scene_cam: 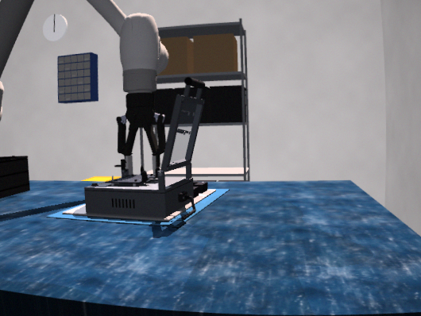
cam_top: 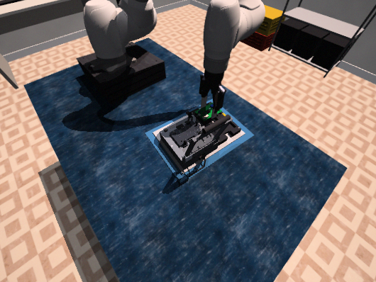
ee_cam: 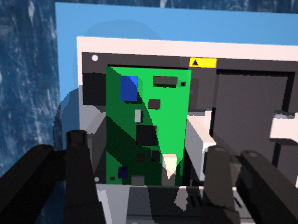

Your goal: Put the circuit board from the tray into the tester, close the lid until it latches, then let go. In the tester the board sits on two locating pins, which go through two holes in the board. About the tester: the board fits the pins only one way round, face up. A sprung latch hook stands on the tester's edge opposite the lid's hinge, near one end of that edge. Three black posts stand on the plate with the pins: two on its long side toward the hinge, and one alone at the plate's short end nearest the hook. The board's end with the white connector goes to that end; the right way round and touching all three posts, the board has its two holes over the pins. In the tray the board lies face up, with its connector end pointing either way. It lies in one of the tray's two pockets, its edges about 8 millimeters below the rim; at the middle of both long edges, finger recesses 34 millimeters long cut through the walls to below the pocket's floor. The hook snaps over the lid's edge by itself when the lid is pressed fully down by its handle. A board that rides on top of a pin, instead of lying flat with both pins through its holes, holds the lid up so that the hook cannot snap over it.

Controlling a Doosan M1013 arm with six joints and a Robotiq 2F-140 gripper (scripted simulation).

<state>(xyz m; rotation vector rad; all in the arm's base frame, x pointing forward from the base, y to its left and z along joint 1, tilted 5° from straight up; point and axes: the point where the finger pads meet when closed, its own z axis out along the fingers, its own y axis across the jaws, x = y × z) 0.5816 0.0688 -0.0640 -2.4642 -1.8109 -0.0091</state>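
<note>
The green circuit board (cam_top: 203,113) (ee_cam: 170,120) is face up between the fingers of my gripper (cam_top: 210,107) (scene_cam: 141,166) (ee_cam: 146,128), which is shut on its long edges. The board is slightly raised over its pocket in the dark tray (ee_cam: 250,65) (scene_cam: 200,186). A cream-white part shows at its lower end in the wrist view, toward the tester. The tester (cam_top: 170,143) (scene_cam: 127,202) stands beside the tray with its lid (scene_cam: 171,131) (cam_top: 216,124) open and leaning back, its handle (scene_cam: 195,82) at the top. The plate (cam_top: 186,134) carries no board. The pins are too small to make out.
The tray's other pocket (ee_cam: 250,100) is empty. The raised lid stands close beside my gripper in the exterior view. A cable (cam_top: 203,163) (scene_cam: 194,204) comes out at the tester's side. Tester and tray stand on a light blue and white mat (cam_top: 248,134) (ee_cam: 175,20).
</note>
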